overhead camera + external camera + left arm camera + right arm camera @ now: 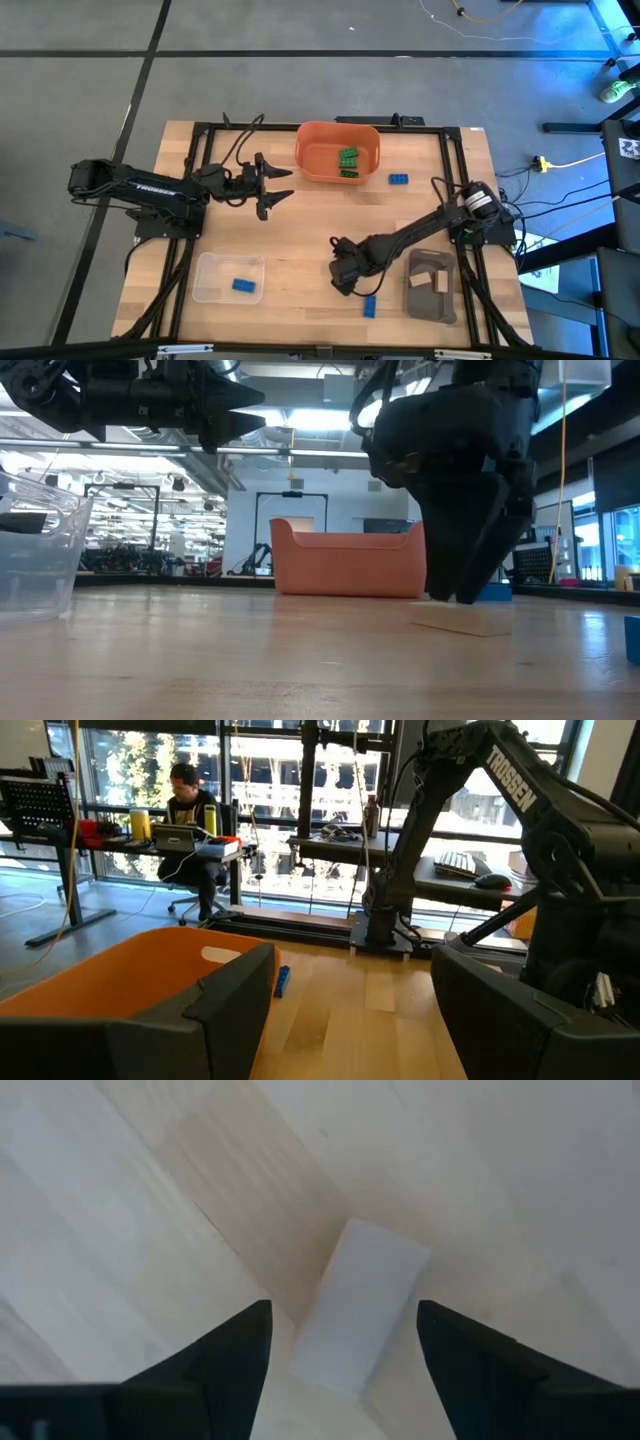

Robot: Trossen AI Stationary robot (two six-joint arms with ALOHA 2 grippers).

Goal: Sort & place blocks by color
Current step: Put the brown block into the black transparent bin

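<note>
Where the high view looks down, three green blocks (348, 163) lie in the orange bin (312, 171), one blue block (243, 285) in the clear tray (206, 286), two tan blocks (431, 273) in the grey tray (442, 308), and two blue blocks (398, 180) on the table (290, 235); left gripper (281, 186) spread beside the bin. In the right wrist view, the right gripper (343, 1348) straddles one tan block (358, 1308), fingers wide.

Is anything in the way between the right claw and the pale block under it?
Nothing visible. The right gripper points down over the tan block on the table, fingers open on either side, with only bare wood around it.
</note>
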